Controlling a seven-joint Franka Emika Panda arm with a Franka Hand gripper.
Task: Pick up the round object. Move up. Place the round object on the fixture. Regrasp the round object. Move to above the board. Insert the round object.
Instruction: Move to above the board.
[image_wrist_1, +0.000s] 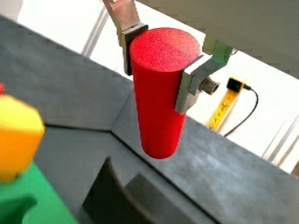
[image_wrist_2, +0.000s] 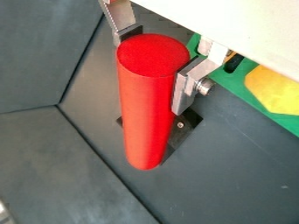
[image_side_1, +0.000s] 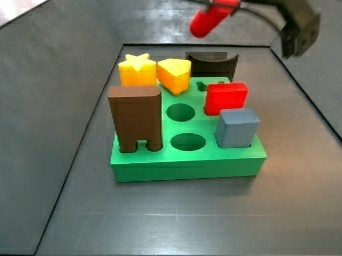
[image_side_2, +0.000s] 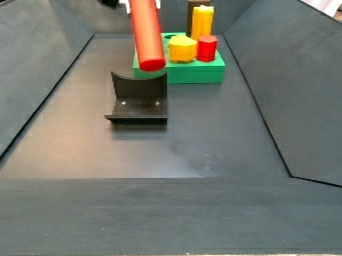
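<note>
Light: even, fairly bright, from overhead; no harsh shadows.
Glare: soft sheen along red peg (image_wrist_2: 149, 105); pale sheen on grey counter (image_side_2: 201, 150).
Shadows: faint, under fixture (image_side_2: 139, 98) & beside green board (image_side_1: 187, 150).
Blur: hand (image_wrist_1: 163, 63) sharp in both wrist views; yellow piece (image_wrist_1: 17, 131) close to lens, out of focus; arm smeared in a side view.
Res: low, all frames grainy.

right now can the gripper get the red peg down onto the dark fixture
Probably yes. The gripper is shut on the red peg, which hangs just above the fixture in a side view. The cradle is bare, and the green board sits behind it.
</note>
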